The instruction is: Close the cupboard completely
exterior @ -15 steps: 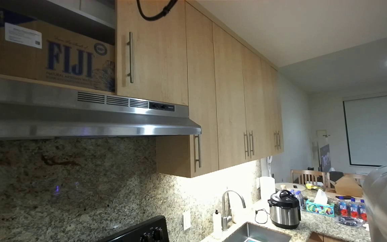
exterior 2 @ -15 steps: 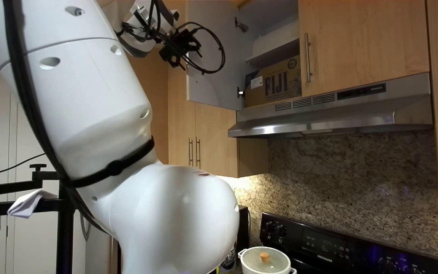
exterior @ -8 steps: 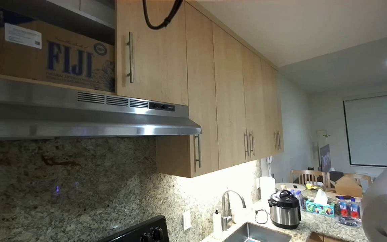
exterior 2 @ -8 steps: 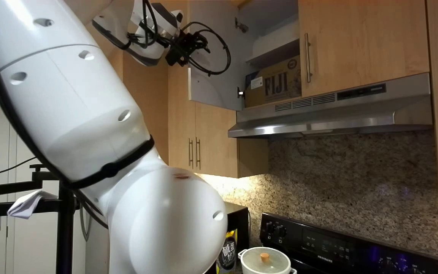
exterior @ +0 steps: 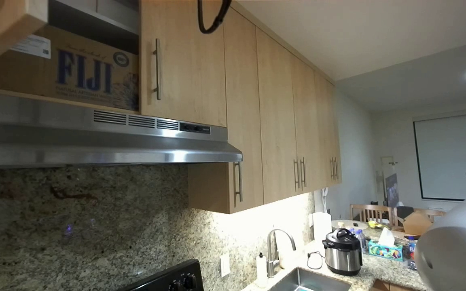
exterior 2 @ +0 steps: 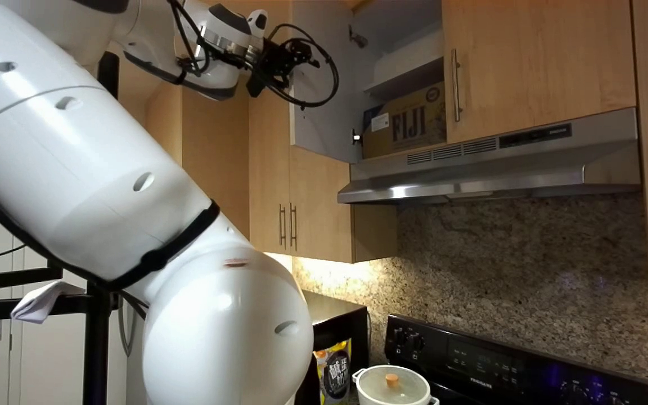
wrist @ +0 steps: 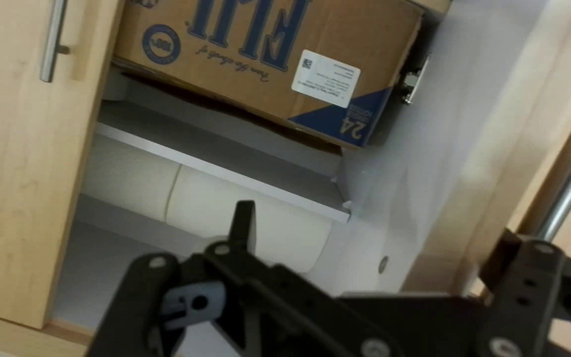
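The cupboard is the pale-wood two-door one above the range hood. One door [exterior: 184,64] is shut. Its other door [exterior: 6,28] stands open; its pale grey inner face shows in an exterior view [exterior 2: 327,112] and in the wrist view [wrist: 469,99]. My gripper [wrist: 374,228] is open and holds nothing. In the wrist view the open door's free edge lies between the spread fingers, one finger [wrist: 243,228] on the inner side, the other near the steel bar handle [wrist: 570,183]. Contact cannot be told. In an exterior view the gripper [exterior 2: 301,62] overlaps the open door.
A FIJI box [wrist: 246,59] and white rolls [wrist: 246,213] sit inside the cupboard around a shelf [wrist: 216,144]. The steel range hood [exterior 2: 498,163] juts out below. A black cable loop [exterior 2: 332,79] hangs off the gripper. A lidded pot [exterior 2: 391,388] stands on the stove.
The open door has swung somewhat toward the cupboard and now shows at the top left of an exterior view. The gripper has moved along with it toward the cupboard; the arm has shifted.
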{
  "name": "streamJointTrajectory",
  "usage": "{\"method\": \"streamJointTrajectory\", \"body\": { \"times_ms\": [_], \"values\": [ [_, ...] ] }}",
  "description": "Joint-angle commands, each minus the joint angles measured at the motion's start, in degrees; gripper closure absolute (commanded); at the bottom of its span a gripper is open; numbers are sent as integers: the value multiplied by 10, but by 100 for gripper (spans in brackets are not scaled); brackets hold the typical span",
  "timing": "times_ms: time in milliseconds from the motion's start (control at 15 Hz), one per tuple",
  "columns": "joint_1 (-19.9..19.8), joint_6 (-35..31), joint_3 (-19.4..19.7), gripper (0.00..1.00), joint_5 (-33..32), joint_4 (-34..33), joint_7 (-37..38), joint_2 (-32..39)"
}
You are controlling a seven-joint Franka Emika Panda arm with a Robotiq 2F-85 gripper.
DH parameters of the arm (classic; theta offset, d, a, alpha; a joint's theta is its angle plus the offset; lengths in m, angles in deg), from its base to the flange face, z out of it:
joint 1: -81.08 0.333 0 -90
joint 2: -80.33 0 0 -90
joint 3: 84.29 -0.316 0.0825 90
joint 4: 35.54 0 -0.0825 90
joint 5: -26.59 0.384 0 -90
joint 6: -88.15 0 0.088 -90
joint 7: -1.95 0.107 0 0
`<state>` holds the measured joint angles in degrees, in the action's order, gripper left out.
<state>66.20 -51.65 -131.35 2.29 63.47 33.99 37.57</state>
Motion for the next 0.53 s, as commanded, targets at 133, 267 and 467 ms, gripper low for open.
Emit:
{"method": "streamJointTrajectory", "body": {
  "times_ms": [133, 267, 467],
  "values": [
    [-53, 83, 10, 0, 20, -28, 33, -32],
    [-64, 109, 17, 0, 23, -39, 39, -32],
    [-75, 141, 25, 0, 20, -49, 41, -22]
  ]
}}
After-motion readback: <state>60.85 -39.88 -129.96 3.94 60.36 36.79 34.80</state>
